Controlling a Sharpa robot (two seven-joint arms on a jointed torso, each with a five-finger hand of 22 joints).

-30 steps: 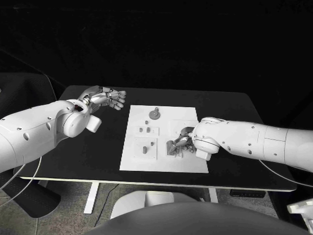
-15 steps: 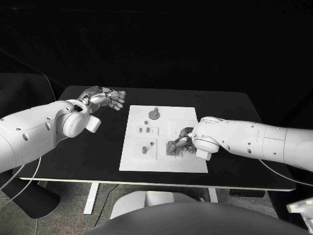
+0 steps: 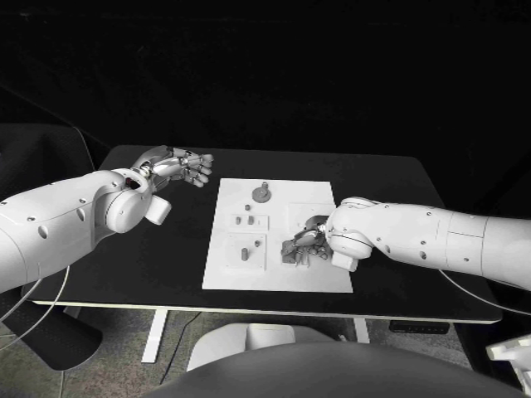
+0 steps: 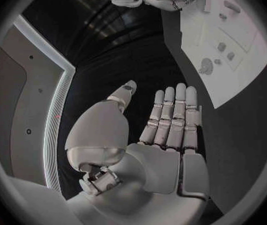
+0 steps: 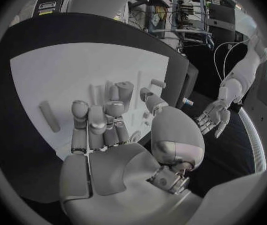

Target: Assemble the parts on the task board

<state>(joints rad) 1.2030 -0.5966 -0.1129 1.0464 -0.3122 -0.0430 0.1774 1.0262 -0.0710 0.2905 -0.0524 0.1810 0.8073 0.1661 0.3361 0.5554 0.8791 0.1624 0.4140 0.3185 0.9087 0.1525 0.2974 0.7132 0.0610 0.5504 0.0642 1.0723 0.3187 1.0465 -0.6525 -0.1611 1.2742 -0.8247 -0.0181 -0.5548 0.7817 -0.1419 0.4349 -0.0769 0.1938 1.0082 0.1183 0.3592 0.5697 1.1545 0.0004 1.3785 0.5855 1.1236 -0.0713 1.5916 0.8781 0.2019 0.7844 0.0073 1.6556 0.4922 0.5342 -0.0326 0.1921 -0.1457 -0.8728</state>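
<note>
On the middle of the black bench lies the white task board, its long sides running from the near edge toward the far edge. Small grey parts lie scattered on it: a round piece with a stem near the board's far edge, two short pieces side by side toward its left edge, and another small piece nearer the front left.

Over the board's right side, the right hand hovers low above the surface with its fingers curled down among the parts there. The right wrist view shows its fingertips bent in close to an upright cylindrical part and a slim peg lying flat on the board; whether the fingers actually hold anything, I cannot tell.

Beyond the board's far left corner, the left hand hovers above the bare bench, well apart from the board. Its fingers are stretched out straight and together, thumb apart, palm empty, holding nothing.
</note>
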